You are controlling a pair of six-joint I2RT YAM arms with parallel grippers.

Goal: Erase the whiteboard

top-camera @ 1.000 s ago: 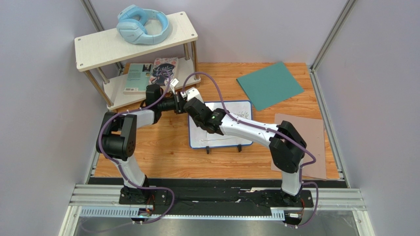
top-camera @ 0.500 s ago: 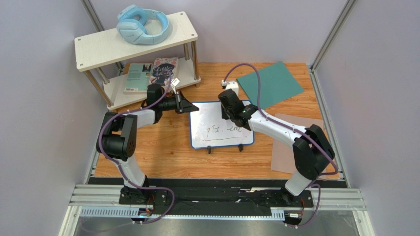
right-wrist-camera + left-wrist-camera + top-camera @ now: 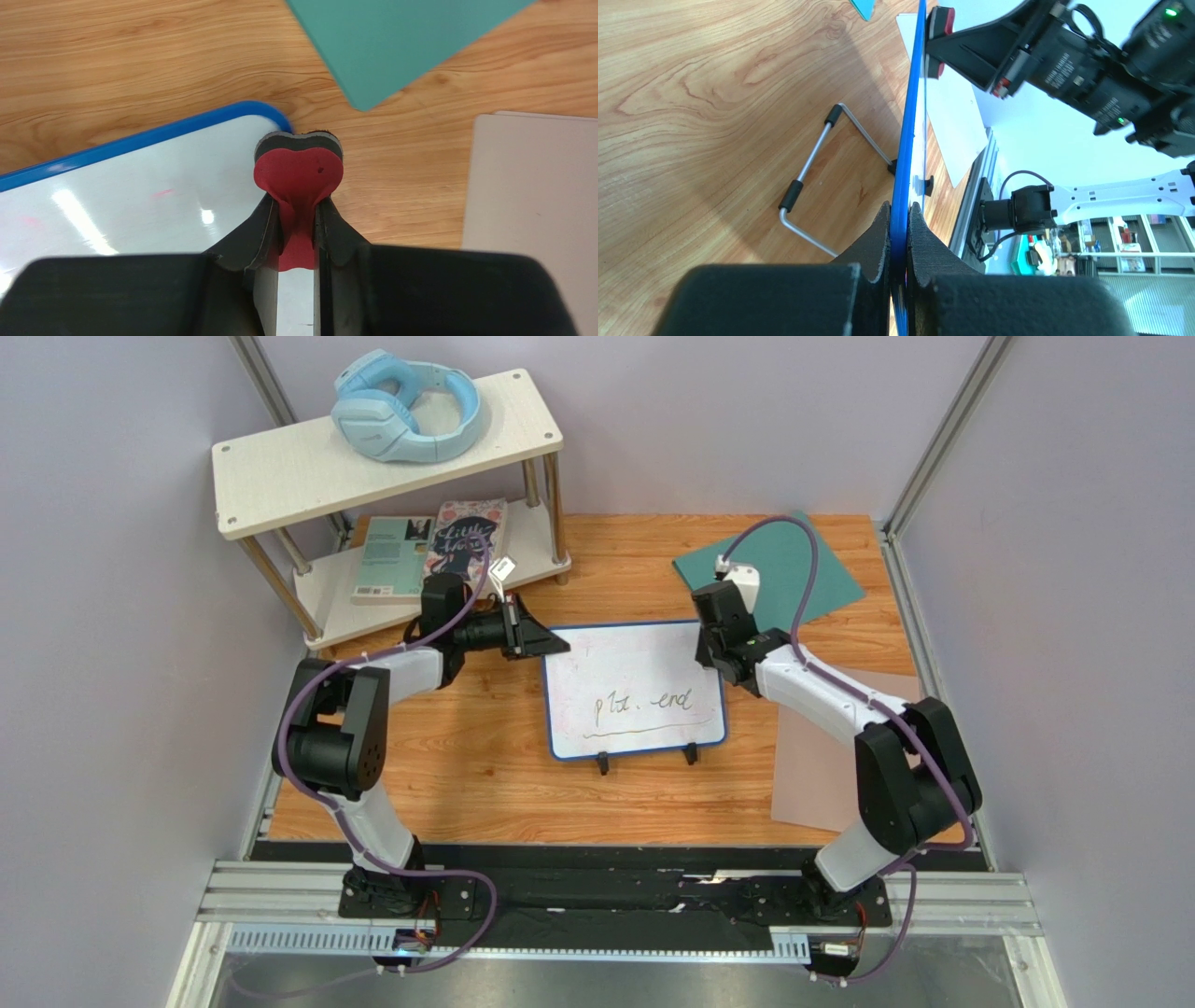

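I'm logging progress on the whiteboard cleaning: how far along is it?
Done: the left hand is clamped on the whiteboard at its blue edge, steadying it, and the right hand grips a red eraser. In hand: that eraser sits at the board's top right corner. Left: the rest of the wiping, since the dark writing and its underline are unwiped.

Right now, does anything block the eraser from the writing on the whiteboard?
Nothing visible. The eraser sits at the whiteboard's far right corner, bare surface between it and the handwriting; the left gripper clamps the opposite edge.
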